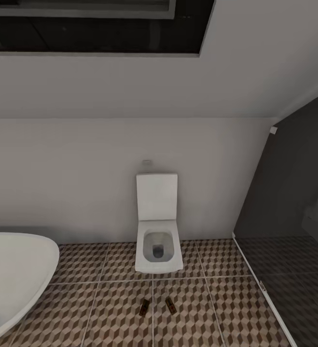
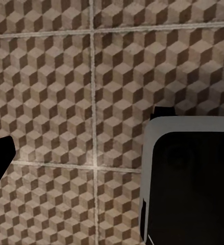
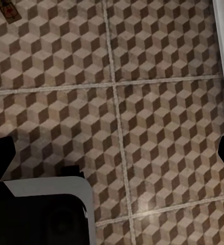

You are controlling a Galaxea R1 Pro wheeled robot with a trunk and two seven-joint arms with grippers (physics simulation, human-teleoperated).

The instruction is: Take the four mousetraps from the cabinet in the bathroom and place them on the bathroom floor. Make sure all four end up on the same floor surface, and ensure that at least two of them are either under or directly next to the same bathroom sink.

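The head view looked at a white wall with a toilet (image 1: 158, 231) against it. The toilet's lid stood up and its bowl was open. To the left, part of a white bathtub (image 1: 14, 274) curved into sight. To the right was a darker grey tiled area (image 1: 294, 289), set off from the rest by a thin pale strip.

The floor (image 1: 96, 313) had big square tiles with a brown, beige and white cube pattern. Two mousetraps lay on it, just in front of the toilet. The left mousetrap (image 1: 144, 307) and the right mousetrap (image 1: 169, 303) were near each other but not touching. Both were small, flat and brown, and each was tilted a little.

In the right wrist view, one mousetrap (image 3: 8, 10) showed at the edge, lying flat on the cube tiles. A white strip (image 3: 223, 41) ran along one side. A dark part with a pale rim (image 3: 50, 209) sat in front of the floor. Black bits showed at both sides; they may be finger tips, far apart with nothing between them, but I could not tell for sure.

In the left wrist view, the cube tiles (image 2: 55, 102) showed with pale lines between them. A big dark part with a pale rim (image 2: 188, 178) covered one corner. One black bit showed at the side. I could not tell how far open that pincer was.
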